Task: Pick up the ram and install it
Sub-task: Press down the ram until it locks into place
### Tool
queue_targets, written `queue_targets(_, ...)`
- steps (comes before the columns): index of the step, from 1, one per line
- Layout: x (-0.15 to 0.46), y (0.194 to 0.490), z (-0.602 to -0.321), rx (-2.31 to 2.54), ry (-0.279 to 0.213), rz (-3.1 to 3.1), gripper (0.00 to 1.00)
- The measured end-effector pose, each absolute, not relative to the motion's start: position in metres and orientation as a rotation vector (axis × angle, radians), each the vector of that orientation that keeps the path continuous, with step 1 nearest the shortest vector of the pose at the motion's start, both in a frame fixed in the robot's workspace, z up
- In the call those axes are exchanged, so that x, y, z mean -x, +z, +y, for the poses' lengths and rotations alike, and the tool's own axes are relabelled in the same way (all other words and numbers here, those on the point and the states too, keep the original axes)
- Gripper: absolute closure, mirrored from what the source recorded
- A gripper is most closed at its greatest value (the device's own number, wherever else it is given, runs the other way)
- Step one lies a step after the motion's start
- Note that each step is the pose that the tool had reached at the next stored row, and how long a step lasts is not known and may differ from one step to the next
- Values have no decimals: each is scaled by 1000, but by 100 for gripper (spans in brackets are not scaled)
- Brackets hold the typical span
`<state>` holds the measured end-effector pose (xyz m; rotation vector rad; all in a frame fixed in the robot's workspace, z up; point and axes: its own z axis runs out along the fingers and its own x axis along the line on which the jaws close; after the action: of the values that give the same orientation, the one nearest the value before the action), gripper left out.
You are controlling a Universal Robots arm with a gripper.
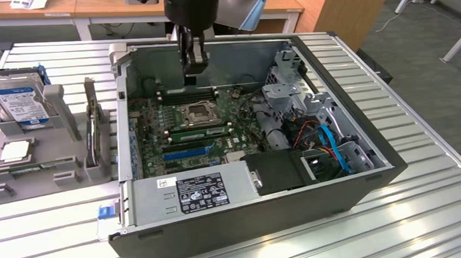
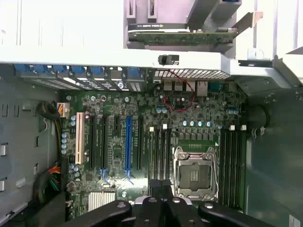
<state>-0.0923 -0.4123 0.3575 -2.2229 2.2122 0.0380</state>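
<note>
The ram (image 1: 38,167) looks like the thin green stick lying in the front slot of the grey holder (image 1: 61,171), outside the case on the exterior view's left. My gripper (image 1: 193,71) hangs over the far part of the motherboard (image 1: 156,117), inside the open computer case (image 1: 345,95). Its fingers are shut with nothing visible between them. In the wrist view the gripper (image 2: 163,202) points down at the board between the black memory slots (image 2: 158,153) and the empty processor socket (image 2: 194,172). The gripper is well away from the ram.
The holder also carries a silver hard drive (image 1: 19,97), a square processor chip (image 1: 15,151) and a circuit card standing on edge (image 1: 91,123) (image 2: 182,38). A power supply (image 1: 194,192), a drive cage (image 1: 287,86) and cables (image 1: 328,145) crowd the case's near and right sides.
</note>
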Motion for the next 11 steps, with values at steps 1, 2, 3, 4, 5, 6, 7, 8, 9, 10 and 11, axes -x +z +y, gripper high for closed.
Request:
queue_targets(1,92,358,-412,2223,38,2212,90)
queue_targets(2,92,358,-412,2223,38,2212,90)
queue_targets(3,92,358,-412,2223,38,2212,90)
queue_targets(4,92,358,-412,2223,38,2212,90)
queue_targets(5,92,358,-412,2223,38,2212,90)
queue_targets(6,92,358,-412,2223,38,2212,90)
queue_targets(7,92,358,-412,2223,38,2212,90)
queue_targets(8,92,358,-412,2223,38,2212,90)
queue_targets(9,92,358,-412,2223,38,2212,90)
queue_targets(10,92,358,-412,2223,38,2212,90)
queue_targets(11,92,358,-412,2223,38,2212,90)
